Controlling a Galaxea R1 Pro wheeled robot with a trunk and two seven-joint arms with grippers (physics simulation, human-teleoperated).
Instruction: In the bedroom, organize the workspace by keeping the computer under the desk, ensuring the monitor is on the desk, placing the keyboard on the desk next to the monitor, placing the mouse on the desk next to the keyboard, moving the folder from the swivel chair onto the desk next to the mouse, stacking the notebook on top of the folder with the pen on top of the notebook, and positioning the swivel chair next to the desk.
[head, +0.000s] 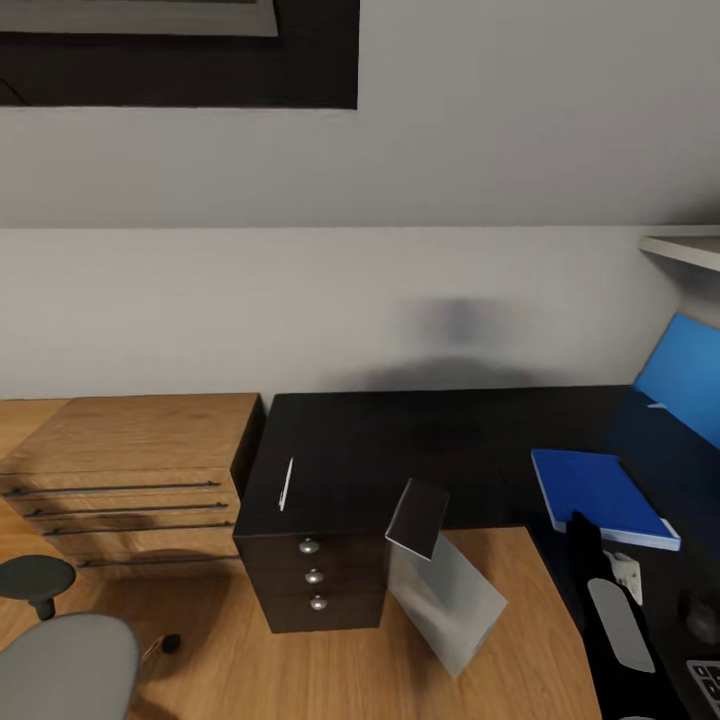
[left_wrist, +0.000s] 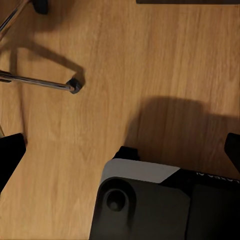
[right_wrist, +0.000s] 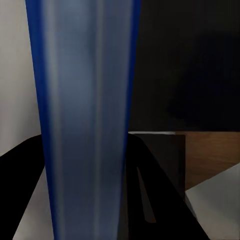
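Your right hand (head: 582, 527) is sitting at the near corner of the folder (head: 600, 492), and the folder is being held up above the right wing of the bench (head: 400, 450). Its long axis is running away from you and slightly to the left, with the white page edge facing you along the near short side. In the right wrist view the folder (right_wrist: 85, 75) is standing as a blue-edged band straight along the line of the fingers (right_wrist: 150, 190). One dark finger is pressing against each of its faces, so the right hand (right_wrist: 87, 137) is clamping the folder by its thickness.

Your left hand (left_wrist: 122, 147) is hanging over the light wood floor (left_wrist: 150, 60) with its fingers (left_wrist: 10, 155) spread wide apart and nothing between them. A chrome leg of the swivel chair (left_wrist: 35, 81) is crossing the floor beyond it. In the head view the swivel chair (head: 60, 665) is showing its grey seat and a black armrest at your lower left, well apart from the bench.

The pen (head: 286, 483) is lying on the left end of the bench, pointing roughly away from you, above the dark drawer cabinet (head: 315, 590). The mouse (head: 700, 615) and a corner of the keyboard (head: 706, 685) are resting on the bench near you, on your right. A pale grey panel (head: 450, 600) is leaning tilted over the floor in front of the bench; you cannot tell what it is.
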